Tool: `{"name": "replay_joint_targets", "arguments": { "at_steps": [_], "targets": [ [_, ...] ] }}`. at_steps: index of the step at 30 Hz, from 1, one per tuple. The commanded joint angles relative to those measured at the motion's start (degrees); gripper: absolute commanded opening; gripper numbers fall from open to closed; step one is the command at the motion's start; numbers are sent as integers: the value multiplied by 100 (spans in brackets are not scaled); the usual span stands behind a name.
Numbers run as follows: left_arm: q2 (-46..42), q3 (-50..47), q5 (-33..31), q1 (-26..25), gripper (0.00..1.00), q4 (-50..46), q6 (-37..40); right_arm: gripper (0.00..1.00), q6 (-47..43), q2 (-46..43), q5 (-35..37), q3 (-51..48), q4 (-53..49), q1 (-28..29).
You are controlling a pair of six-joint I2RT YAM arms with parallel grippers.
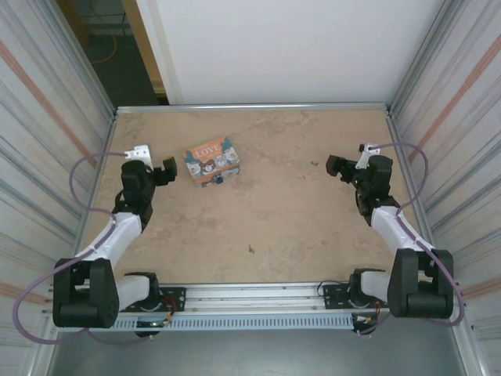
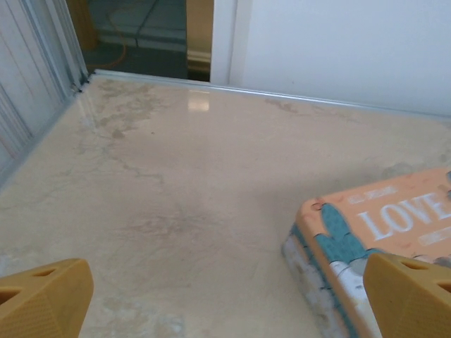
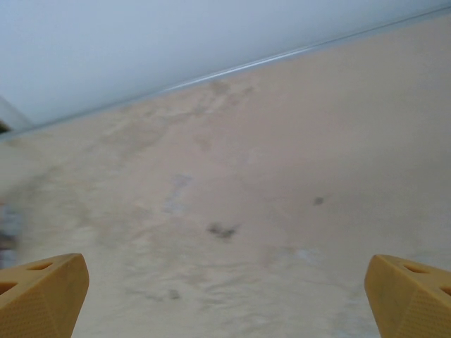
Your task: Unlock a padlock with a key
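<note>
Yellow fingertips [image 2: 46,299] on my left gripper [image 1: 167,169] stand wide apart, gripping nothing; my right gripper [image 1: 335,165] gapes empty too. Just beside the left one, the "LOVE" box [image 1: 211,159] lies closed, contents hidden. The padlock [image 1: 220,179], tiny and blue, sits at its near edge.

- Top external: mounted high, above and behind the mounting rail [image 1: 250,296], looking down and forward. It's the far view. The whole table [image 1: 258,227] is in frame, with the white back wall [image 1: 290,47] at the top.
- Left wrist: low over the table, facing the far-left corner and back wall. The left fingertips [image 2: 42,299] sit in the bottom corners. The box [image 2: 380,218] is close, cut off by the right edge.
- Right wrist: low and rolled, facing the back wall across the tabletop. The right fingertips [image 3: 39,292] sit in the bottom corners. Focus is soft.
- Overlap: top and left wrist share the box and the far-left corner. Top and right wrist share the far table edge and the wall.
</note>
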Motion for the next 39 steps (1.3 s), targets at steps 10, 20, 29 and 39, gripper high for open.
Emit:
{"name": "replay_joint_targets", "arguments": {
  "at_steps": [10, 20, 29, 39],
  "targets": [
    [731, 844, 2609, 294, 99, -1364, -2228, 99, 1342, 1201, 928, 1623, -923, 2865],
    [1858, 1137, 3577, 294, 99, -791, -2765, 99, 1464, 3508, 686, 3390, -635, 3597],
    [2568, 1522, 3942, 286, 99, -572, -2820, 99, 1562, 5023, 271, 4615, -539, 3657],
    [3274, 1969, 4196, 86, 99, -403, -2883, 100, 1552, 6058, -349, 5805, -801, 3680]
  ]
}}
